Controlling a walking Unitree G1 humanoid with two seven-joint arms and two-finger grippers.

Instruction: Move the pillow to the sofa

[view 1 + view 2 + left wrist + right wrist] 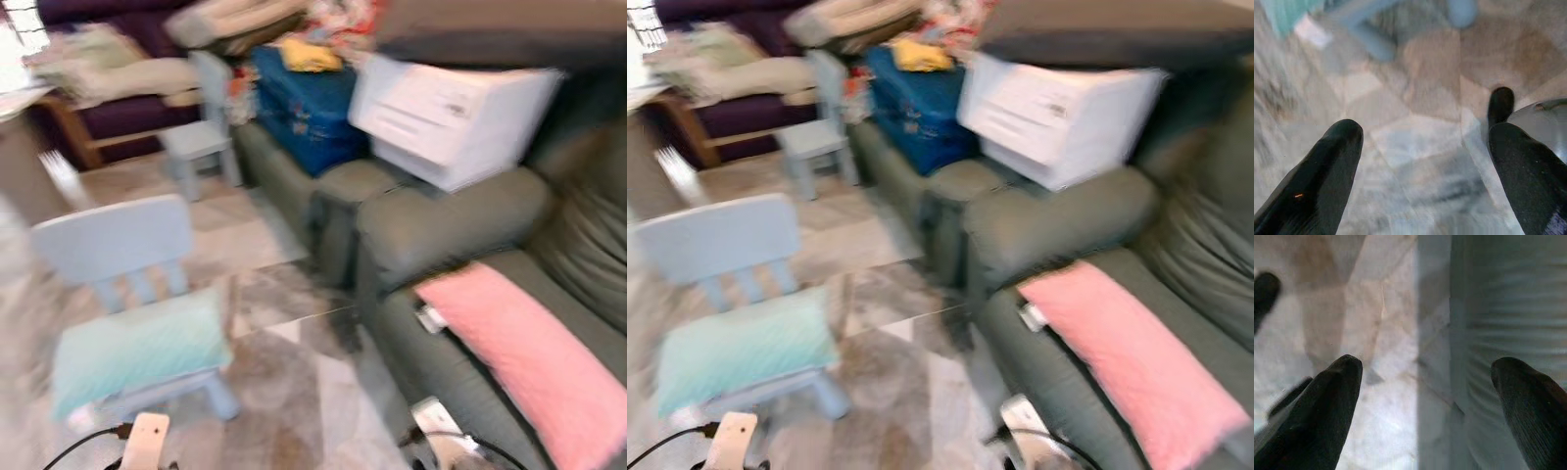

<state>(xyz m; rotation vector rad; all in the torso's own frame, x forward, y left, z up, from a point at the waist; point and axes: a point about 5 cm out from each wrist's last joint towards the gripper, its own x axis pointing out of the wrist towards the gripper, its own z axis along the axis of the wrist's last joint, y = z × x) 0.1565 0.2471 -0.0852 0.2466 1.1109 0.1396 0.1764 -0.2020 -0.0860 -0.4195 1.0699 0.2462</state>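
Blur smeared both head views, so the robot was probably walking or turning. A pale teal pillow lay flat on the seat of a small blue chair standing on the tiled floor, well apart from the grey sofa on the right, where a pink pillow already rested on the seat cushion. A white box sat on the sofa's arm, and a second small chair stood farther back. Both arms hung low. The left gripper pointed at bare floor near the chair's legs, its jaws spread wide and holding nothing; the right gripper hung beside the sofa's grey side, jaws likewise apart and empty. The teal pillow looked soft, light and easily squashed, so it would likely sag and fold if pinched at a corner. A grip across the middle of one long edge, taking in a good fold of fabric and stuffing, seemed the surest hold, since thin jaws could slip off a taut cover.
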